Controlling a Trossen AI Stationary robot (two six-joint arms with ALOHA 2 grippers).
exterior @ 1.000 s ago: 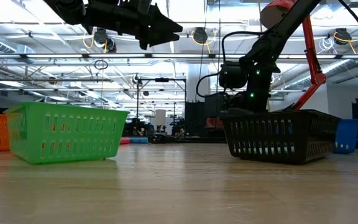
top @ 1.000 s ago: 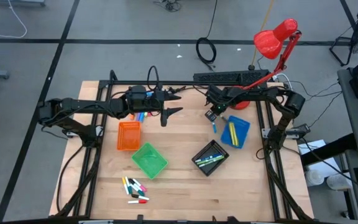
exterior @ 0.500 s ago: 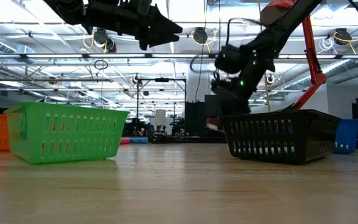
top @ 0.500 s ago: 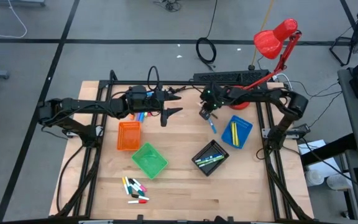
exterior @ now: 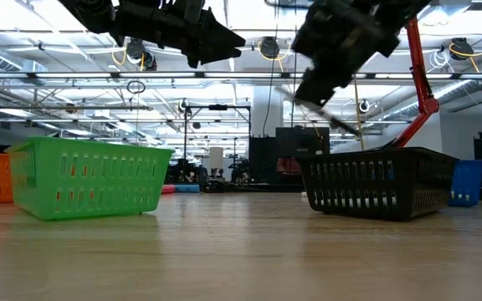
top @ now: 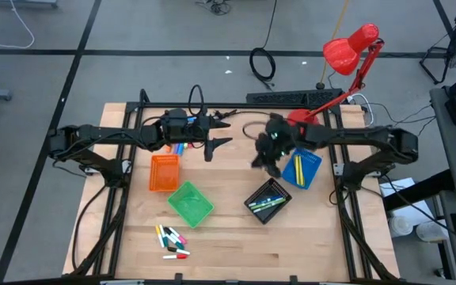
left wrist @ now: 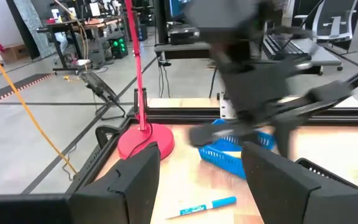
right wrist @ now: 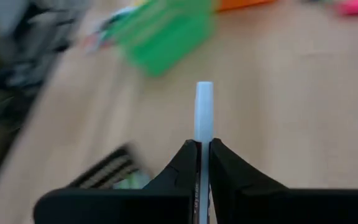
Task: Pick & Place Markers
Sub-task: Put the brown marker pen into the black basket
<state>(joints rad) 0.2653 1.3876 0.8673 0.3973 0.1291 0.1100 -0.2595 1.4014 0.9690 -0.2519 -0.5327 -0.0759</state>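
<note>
My right gripper (right wrist: 202,152) is shut on a pale marker (right wrist: 203,106) and is blurred above the table between the blue tray (top: 305,170) and the black tray (top: 267,199), high in the low view (exterior: 315,84). My left gripper (top: 220,133) hangs open in the air near the far edge, touching nothing (left wrist: 207,186). A blue marker (left wrist: 207,206) lies flat on the wood near the blue tray. More markers lie under the left arm (top: 179,148) and in a cluster near the near-left corner (top: 172,240). My right gripper pinches the pale marker between its two fingers (right wrist: 185,158). The marker lies along the fingers, and its pale end (right wrist: 204,93) sticks out past their tips. It is lifted clear of the table.
The orange tray (top: 164,172) and green tray (top: 190,203) sit left of centre. The black tray holds green markers and the blue tray holds yellow ones. A red lamp (top: 351,46) stands at the far right corner. Bare wood lies along the near edge.
My right gripper has risen from behind the black tray to well above it and has swung fast toward the table's near side, turning as it went, with the marker held in it. The left arm has kept still.
</note>
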